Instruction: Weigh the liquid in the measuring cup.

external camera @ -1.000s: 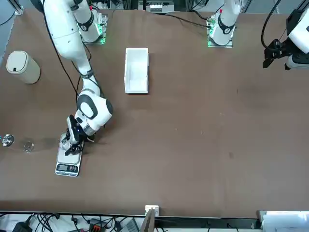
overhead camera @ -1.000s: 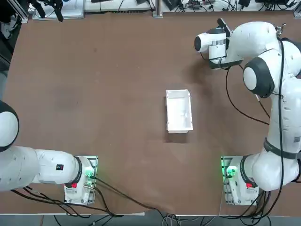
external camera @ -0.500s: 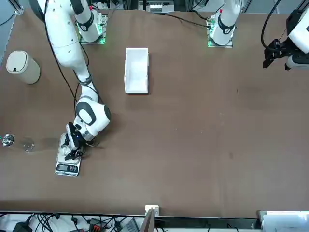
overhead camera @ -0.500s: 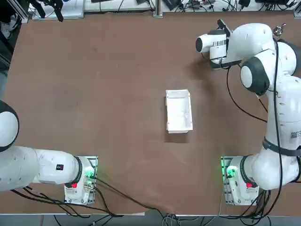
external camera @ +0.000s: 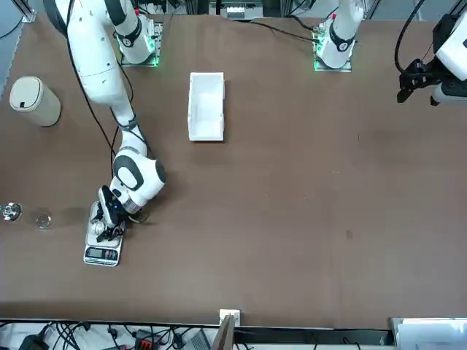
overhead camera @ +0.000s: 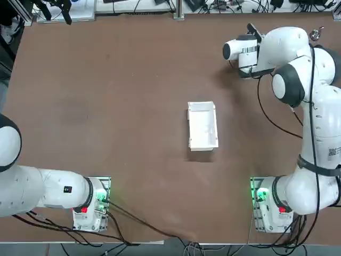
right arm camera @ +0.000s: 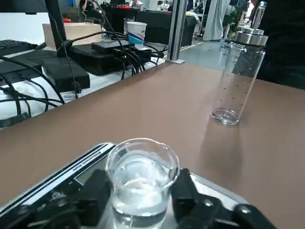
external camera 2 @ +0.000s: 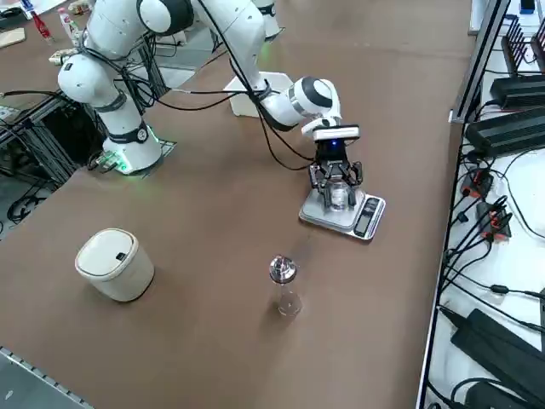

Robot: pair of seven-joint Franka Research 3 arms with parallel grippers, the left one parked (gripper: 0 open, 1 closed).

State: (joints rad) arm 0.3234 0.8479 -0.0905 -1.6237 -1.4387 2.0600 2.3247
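right pincer (right arm camera: 142, 200) pinching measuring cup (right arm camera: 142, 179) | cup upright on scale (external camera 2: 342, 213) | white box (overhead camera: 203, 126) well apart at 7 o'clock, top view

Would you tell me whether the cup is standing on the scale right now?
Yes, the cup stands upright on the scale, between the right gripper's jaws.

Even, bright overhead light falls on the brown counter (overhead camera: 106, 106); shadows are soft and short, with a faint one beside the white box (overhead camera: 203, 126). In the wrist view the black fingers (right arm camera: 95, 195) are blurred up close; the clear bottle (right arm camera: 237, 78) glints.
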